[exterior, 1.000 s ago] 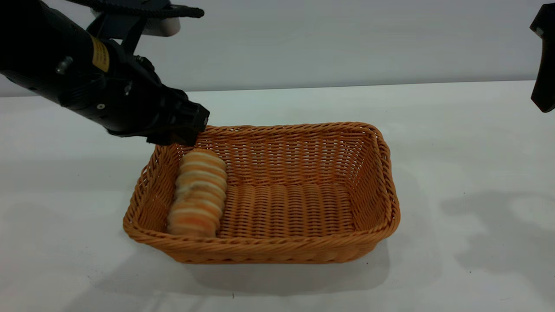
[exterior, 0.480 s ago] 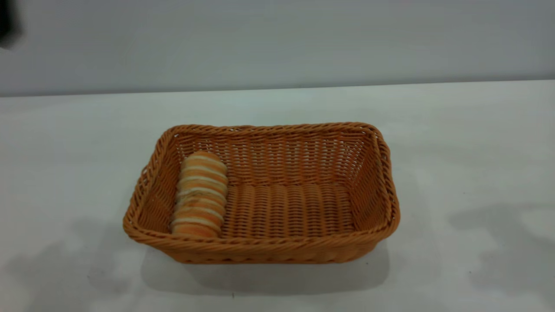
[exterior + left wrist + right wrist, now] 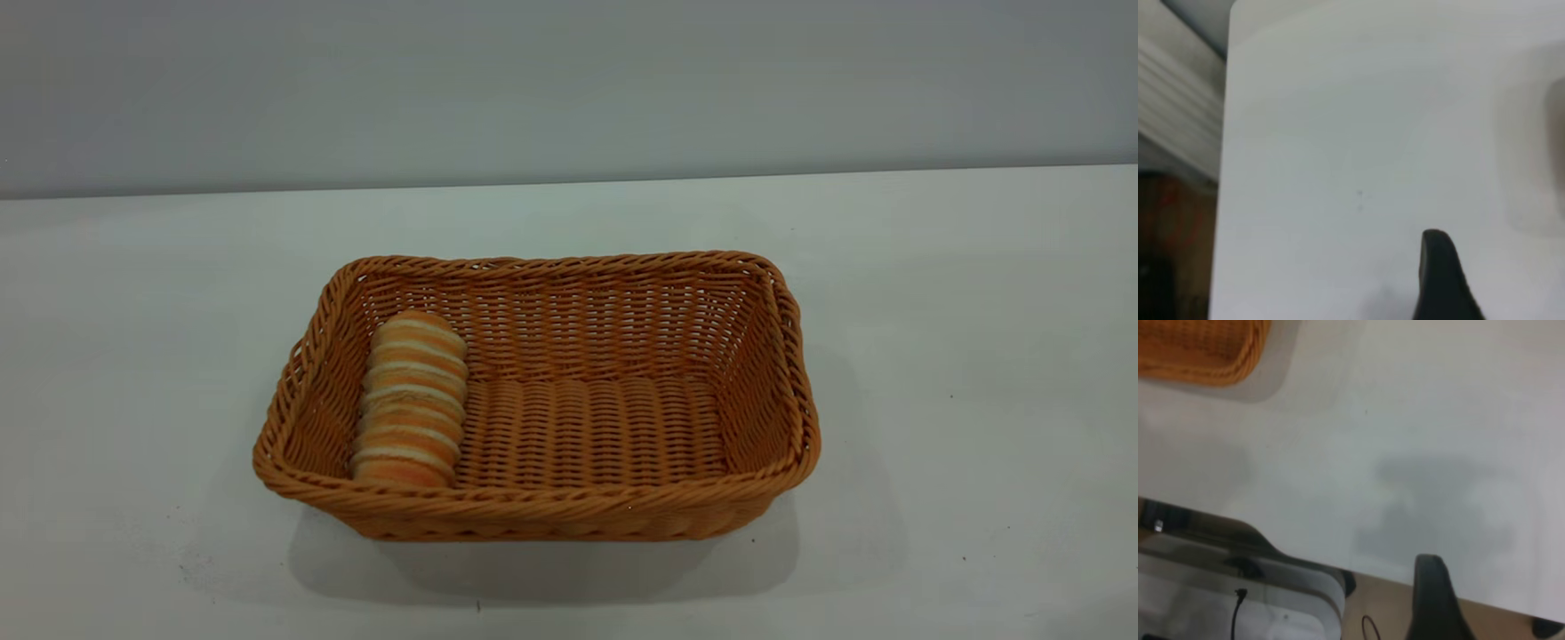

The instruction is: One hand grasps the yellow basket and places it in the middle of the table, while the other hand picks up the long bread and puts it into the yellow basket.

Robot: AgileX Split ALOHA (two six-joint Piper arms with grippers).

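The yellow basket stands on the white table, in the middle of the exterior view. The long bread lies flat inside it along its left wall. Neither arm shows in the exterior view. Of my left gripper only one black finger shows, over bare table, with nothing against it; the gripper is open and empty. Of my right gripper only one black finger shows, past the table's edge, also open and empty. A corner of the basket lies far from it.
The table edge runs close to the right gripper, with a grey and white stand and a cable beyond it. The left wrist view shows the table's side edge and floor beyond.
One second ago my left gripper hung over the basket's back left corner above the bread, and the right arm was at the upper right. Both have pulled out of the exterior view. Basket and bread have stayed put.
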